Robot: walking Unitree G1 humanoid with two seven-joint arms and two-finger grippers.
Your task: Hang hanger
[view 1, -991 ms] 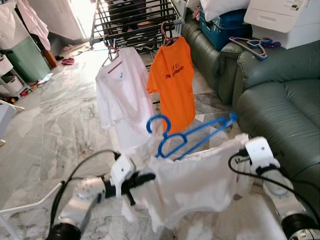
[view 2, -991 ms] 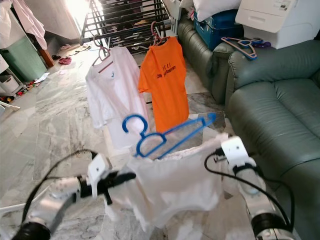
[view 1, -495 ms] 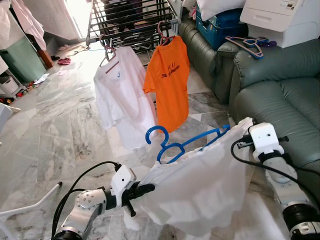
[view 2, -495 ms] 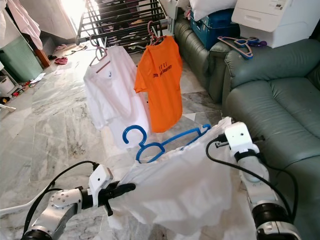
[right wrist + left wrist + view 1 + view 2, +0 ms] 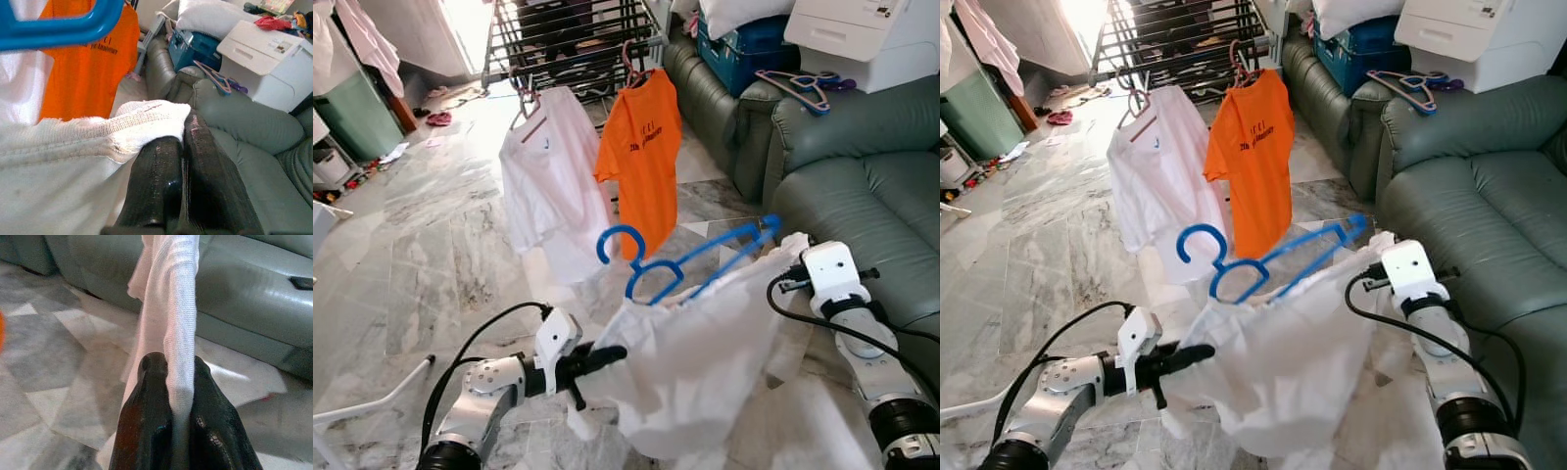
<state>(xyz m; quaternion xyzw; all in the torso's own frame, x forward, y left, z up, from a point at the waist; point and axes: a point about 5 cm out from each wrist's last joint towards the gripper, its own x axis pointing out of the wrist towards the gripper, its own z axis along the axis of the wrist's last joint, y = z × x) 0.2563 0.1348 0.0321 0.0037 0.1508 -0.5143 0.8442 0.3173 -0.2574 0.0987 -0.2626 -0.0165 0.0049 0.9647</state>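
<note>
A blue hanger (image 5: 690, 259) sits tilted inside the neck of a white garment (image 5: 695, 367) that I hold stretched between both arms. My left gripper (image 5: 612, 354) is shut on the garment's lower left edge; the left wrist view shows the cloth (image 5: 178, 333) pinched between the black fingers (image 5: 146, 421). My right gripper (image 5: 182, 142) is shut on the garment's right edge (image 5: 146, 115), near the hanger's raised end (image 5: 766, 230). Beyond stands a black drying rack (image 5: 578, 44) with a white shirt (image 5: 553, 181) and an orange shirt (image 5: 644, 152) hanging on it.
A green leather sofa (image 5: 862, 186) runs along my right. On its far arm lie spare hangers (image 5: 803, 88), beside a white printer (image 5: 871, 29) and a blue box (image 5: 749, 49). Marble floor (image 5: 421, 245) spreads to my left, with a green bin (image 5: 352, 113) at the far left.
The hanger's right end has risen, tilting the hanger more steeply. The garment has bunched up between the grippers and hangs narrower. My left gripper has moved slightly right.
</note>
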